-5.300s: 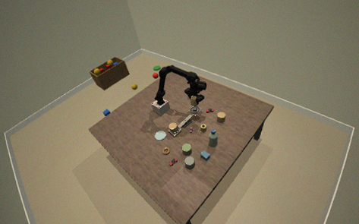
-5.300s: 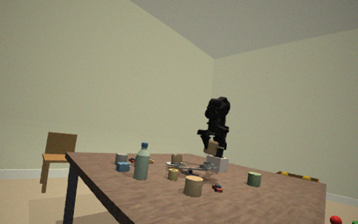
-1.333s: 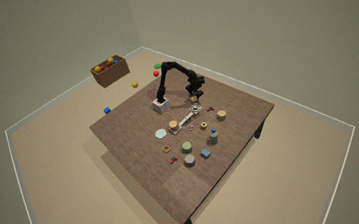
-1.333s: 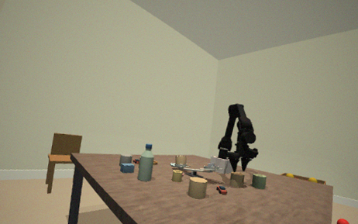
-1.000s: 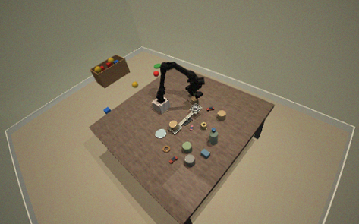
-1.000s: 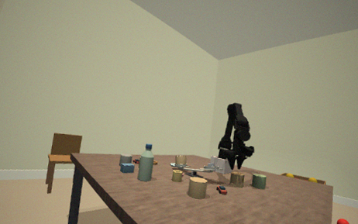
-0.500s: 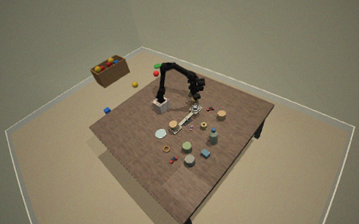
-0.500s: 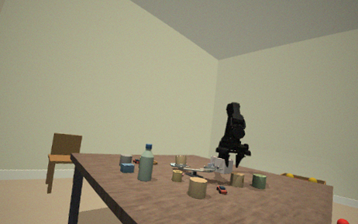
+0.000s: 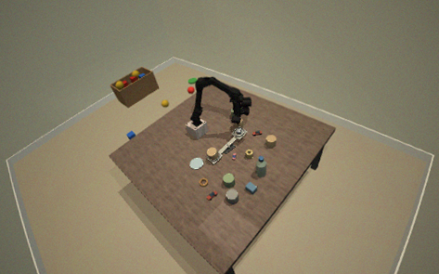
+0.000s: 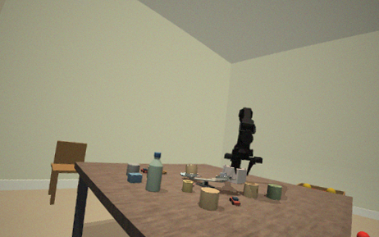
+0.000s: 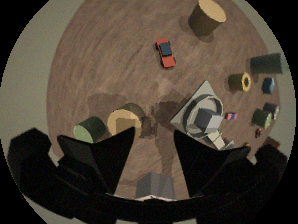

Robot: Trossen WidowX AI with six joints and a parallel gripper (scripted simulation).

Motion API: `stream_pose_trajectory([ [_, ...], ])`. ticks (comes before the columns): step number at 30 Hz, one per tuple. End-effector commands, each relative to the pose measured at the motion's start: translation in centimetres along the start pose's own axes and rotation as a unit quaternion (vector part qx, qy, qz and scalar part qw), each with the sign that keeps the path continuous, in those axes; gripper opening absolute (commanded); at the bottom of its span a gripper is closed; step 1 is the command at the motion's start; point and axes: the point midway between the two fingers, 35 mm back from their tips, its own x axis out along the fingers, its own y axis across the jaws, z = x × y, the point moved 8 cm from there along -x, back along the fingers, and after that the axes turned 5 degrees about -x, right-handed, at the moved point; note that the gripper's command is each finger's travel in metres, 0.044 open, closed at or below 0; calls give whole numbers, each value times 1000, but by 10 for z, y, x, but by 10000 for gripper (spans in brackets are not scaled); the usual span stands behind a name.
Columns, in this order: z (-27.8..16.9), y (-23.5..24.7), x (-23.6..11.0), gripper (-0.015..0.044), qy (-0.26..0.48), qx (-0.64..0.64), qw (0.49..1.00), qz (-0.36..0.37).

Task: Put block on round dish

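Gripper (image 9: 240,124) released, holding nothing, above balance (image 9: 227,147) far end, block (image 11: 201,117) exposed there, 1 cup (image 9: 212,154) on near end, dish (image 9: 196,163) beside it.

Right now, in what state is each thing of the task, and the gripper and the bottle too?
gripper: open, holding nothing, above the table.
set-aside cup: standing on the table, free of the fingers.
other cup: standing on its end of the balance.
block: uncovered, lying on the balance's other end.
round dish: nothing on it.
bottle: upright, capped.
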Motion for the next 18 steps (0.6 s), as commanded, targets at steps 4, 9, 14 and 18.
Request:
stream_pose_trajectory([
  [4, 6, -28, -16, 260, -23, 84, 996, -12],
  [9, 7, -38, -20, 260, -28, 131, 991, -14],
  [14, 8, -44, -22, 260, -26, 209, 978, -12],
  [18, 8, -49, -23, 260, -24, 275, 961, -11],
])
